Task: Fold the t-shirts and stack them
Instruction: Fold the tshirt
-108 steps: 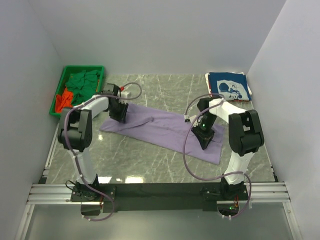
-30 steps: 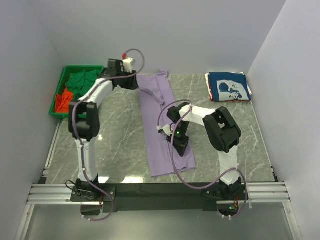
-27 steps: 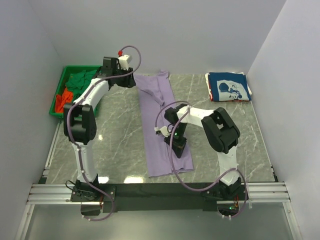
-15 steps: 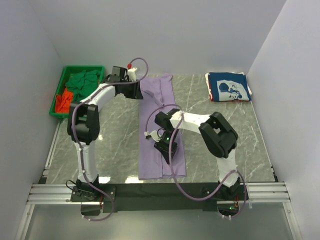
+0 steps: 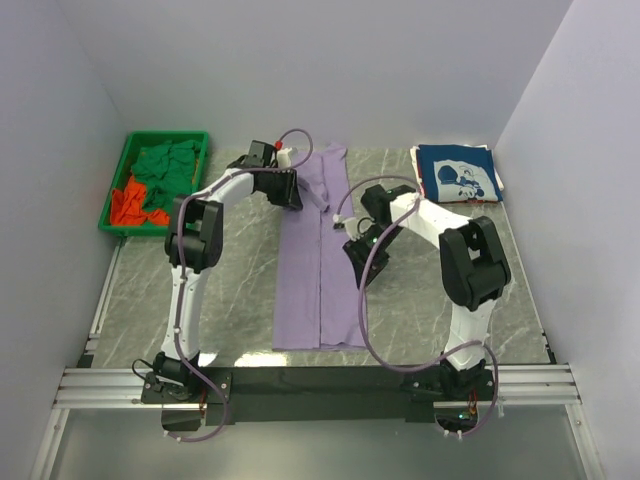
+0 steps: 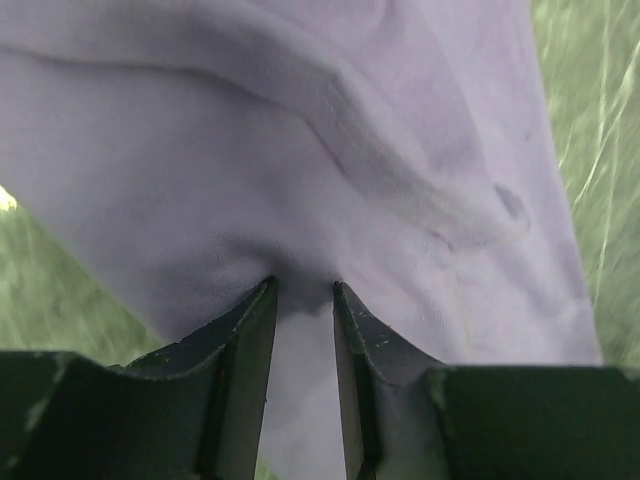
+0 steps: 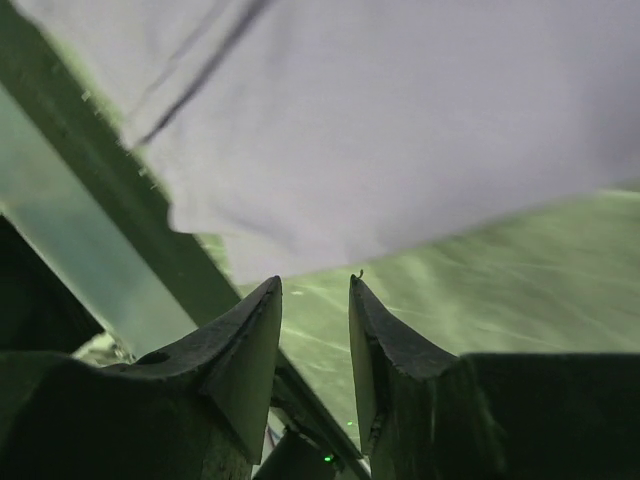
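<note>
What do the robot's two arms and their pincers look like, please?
Both the left arm and right arm have white links with bulky black joints. A grey-purple cable loops along each. The left pincer and right pincer are dark and wedge-tipped.

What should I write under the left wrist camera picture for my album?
The left claw is part open over the lavender t-shirt on the marble table.

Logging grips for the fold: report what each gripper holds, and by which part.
Left gripper holds nothing. Right gripper holds nothing.
</note>
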Controlling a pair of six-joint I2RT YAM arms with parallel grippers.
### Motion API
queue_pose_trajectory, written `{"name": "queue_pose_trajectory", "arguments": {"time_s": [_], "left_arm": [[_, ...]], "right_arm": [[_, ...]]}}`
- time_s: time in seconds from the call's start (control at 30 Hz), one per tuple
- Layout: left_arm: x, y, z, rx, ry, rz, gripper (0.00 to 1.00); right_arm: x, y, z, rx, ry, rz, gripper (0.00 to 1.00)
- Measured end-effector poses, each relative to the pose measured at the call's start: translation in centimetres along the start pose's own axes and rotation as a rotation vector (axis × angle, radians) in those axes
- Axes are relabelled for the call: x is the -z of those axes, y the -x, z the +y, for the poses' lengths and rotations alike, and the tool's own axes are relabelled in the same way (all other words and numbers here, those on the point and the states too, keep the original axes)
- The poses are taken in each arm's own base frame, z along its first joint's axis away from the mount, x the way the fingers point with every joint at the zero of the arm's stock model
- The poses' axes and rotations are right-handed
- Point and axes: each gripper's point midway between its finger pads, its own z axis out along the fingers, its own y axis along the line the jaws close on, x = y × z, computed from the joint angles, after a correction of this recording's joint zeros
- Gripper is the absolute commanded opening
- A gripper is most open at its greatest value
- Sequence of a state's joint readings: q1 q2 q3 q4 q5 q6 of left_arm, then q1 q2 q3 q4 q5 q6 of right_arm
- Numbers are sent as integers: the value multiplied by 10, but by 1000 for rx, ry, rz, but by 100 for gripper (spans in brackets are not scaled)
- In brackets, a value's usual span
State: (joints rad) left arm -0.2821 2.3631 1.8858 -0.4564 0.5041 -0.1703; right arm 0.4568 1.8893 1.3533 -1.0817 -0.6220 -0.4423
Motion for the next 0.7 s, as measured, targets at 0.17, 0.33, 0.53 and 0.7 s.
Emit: {"name": "queue_pose_trajectory", "arguments": {"time_s": [0.17, 0.33, 0.53, 0.7], "left_arm": [[-12, 19, 2, 18, -6, -32, 37], [-9, 19, -1, 0, -21, -49, 51], [57, -17, -30, -133, -71, -77, 63], [170, -8, -85, -454, -106, -255, 64]], "right_arm": [[16, 14, -31, -49, -37, -44, 40], [21, 19, -35, -42, -59, -58, 40], [28, 13, -21, 25, -89, -104, 40], [37, -13, 34, 272, -180, -180, 41]]}}
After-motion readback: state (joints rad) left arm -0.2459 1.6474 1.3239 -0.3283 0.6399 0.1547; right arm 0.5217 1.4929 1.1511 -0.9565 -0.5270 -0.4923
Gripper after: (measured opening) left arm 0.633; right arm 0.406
